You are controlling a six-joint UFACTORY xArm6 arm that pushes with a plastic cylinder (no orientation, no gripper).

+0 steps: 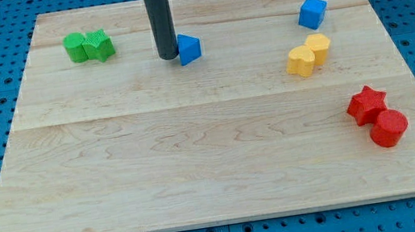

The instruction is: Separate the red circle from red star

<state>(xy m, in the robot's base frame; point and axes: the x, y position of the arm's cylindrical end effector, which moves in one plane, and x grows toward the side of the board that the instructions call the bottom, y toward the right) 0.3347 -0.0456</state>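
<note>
The red star (366,103) lies near the board's right edge, low in the view. The red circle (389,128) sits just below and right of it, touching it. My tip (167,56) rests on the board near the view's top, left of centre, far from both red blocks. It stands right beside the left side of a blue triangular block (189,48).
Two green blocks (89,46) sit together at the top left. A blue cube (312,13) is at the top right, with two yellow blocks (308,55) touching each other below it. The wooden board (196,150) lies on a blue perforated table.
</note>
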